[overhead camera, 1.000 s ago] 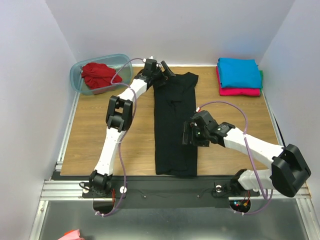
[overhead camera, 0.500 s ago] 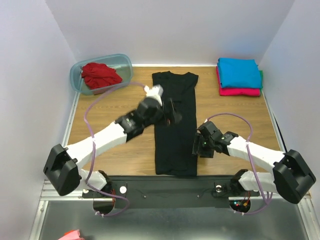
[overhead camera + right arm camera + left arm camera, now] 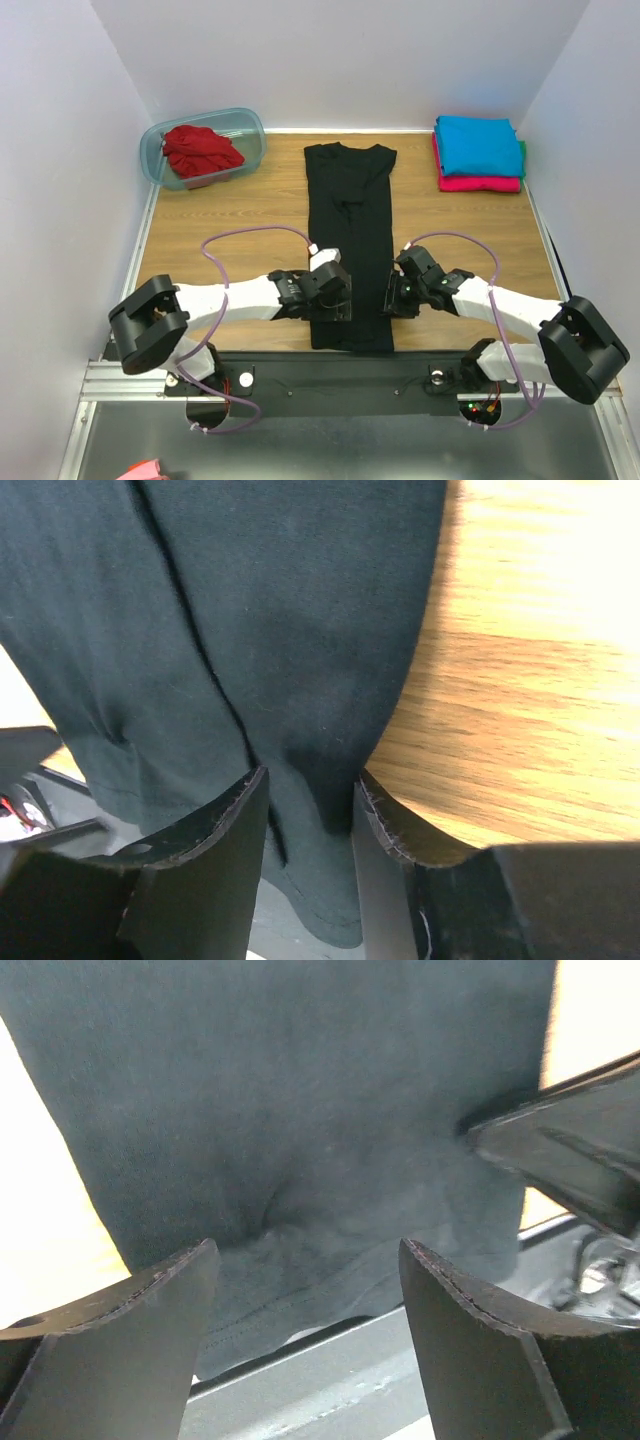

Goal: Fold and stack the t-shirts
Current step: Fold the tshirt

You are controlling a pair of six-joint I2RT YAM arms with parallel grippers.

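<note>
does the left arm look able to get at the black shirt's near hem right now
Probably yes: the left gripper hovers open over the near hem of the black shirt, nothing between them; the right gripper is at the opposite edge.

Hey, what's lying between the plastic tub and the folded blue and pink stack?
Top view: the neck end of the black t-shirt, with bare table on either side.
</note>
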